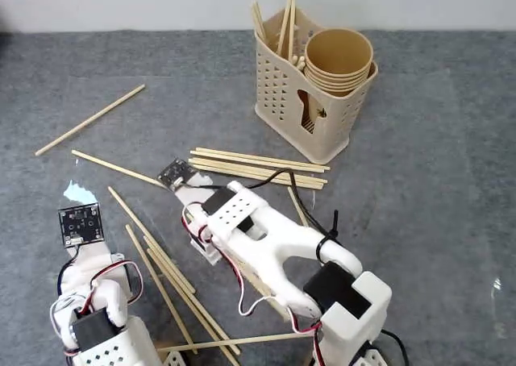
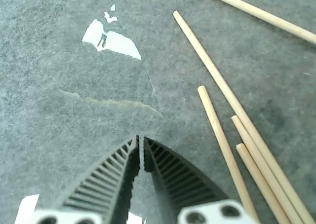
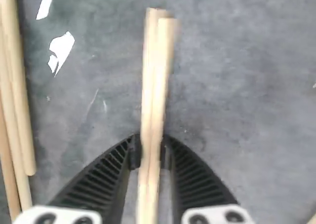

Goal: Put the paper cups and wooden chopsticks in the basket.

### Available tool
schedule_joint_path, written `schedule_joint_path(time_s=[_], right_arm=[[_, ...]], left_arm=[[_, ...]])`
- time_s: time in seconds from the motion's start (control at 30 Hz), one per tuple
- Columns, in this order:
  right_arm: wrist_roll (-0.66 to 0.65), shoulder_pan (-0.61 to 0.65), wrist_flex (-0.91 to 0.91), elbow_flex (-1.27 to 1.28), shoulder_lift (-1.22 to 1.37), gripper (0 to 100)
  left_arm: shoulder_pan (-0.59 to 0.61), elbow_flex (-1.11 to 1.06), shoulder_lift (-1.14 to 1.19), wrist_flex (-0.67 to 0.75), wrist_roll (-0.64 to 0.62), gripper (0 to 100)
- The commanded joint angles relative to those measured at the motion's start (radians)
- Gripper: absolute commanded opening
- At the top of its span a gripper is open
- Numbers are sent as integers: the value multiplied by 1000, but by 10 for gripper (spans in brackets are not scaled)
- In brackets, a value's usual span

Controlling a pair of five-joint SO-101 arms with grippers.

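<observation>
I had the right claw (image 3: 148,152) closed on a pair of wooden chopsticks (image 3: 155,76), pinched side by side with their ends jutting ahead over the counter (image 1: 419,205). They looked light, stiff and smooth, so I judged a hold nearer their middle would best stop them pivoting or sliding apart. That arm lay stretched out low, well short of the basket (image 1: 278,100), which already carried the stacked paper cups (image 1: 339,56) and several sticks. Loose chopsticks (image 1: 258,166) lay between the arm and the basket. The left claw (image 2: 140,145) hung pressed together and empty above the counter, farther from the basket.
</observation>
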State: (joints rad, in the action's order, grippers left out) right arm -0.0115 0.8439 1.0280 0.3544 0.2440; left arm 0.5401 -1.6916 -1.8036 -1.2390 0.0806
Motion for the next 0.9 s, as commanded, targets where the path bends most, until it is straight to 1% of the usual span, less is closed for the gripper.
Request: schedule_joint_path(time_s=[0.0, 0.3, 0.47, 0.57, 0.73, 0.87], right_arm=[[3, -2, -5, 12, 16, 9], [5, -5, 7, 14, -30, 9], [5, -8, 58, 12, -222, 9], [3, -47, 54, 3, -369, 9], [-5, -116, 76, -130, -498, 11], [-87, -157, 142, -324, -481, 12]], left_arm=[[-5, 8, -17, -3, 3, 14], [-5, 8, -17, -3, 3, 14], [-5, 8, -17, -3, 3, 14], [-5, 8, -17, -3, 3, 14], [-5, 8, -17, -3, 3, 14], [-5, 8, -17, -3, 3, 14]])
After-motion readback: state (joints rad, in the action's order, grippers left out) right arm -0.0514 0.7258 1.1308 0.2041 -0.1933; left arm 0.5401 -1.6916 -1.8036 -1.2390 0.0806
